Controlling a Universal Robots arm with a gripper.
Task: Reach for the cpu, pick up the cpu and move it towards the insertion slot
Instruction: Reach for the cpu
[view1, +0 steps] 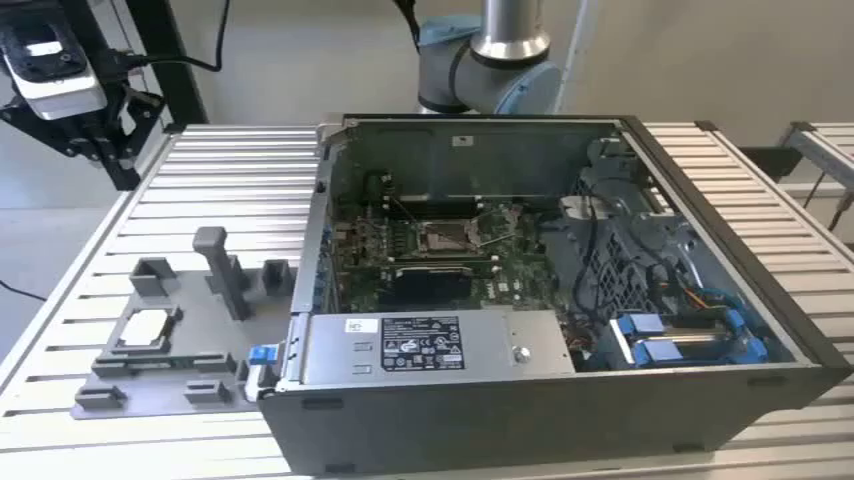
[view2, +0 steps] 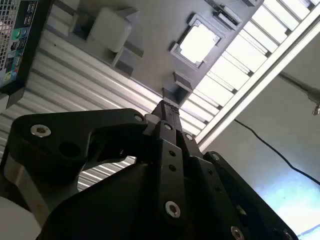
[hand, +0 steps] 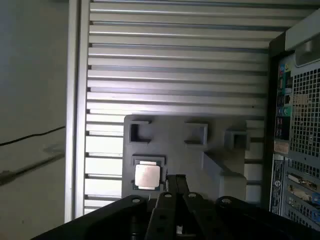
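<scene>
gripper (hand: 175, 179): closed up narrow, empty | pose: aimed toward grey fixture (hand: 175, 136), cpu (hand: 147, 176) near tip

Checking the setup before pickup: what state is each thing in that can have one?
cpu: lying flat in a grey fixture pocket, not held.
insertion slot: exposed, dark centre showing.
computer case: side open.
gripper: shut, empty, above the grey fixture.

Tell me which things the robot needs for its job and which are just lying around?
For the job: the cpu, sitting in the grey fixture; the insertion slot on the green board; the gripper.
Just lying about: the upright grey blocks; the black rectangle; the labelled metal box.
</scene>
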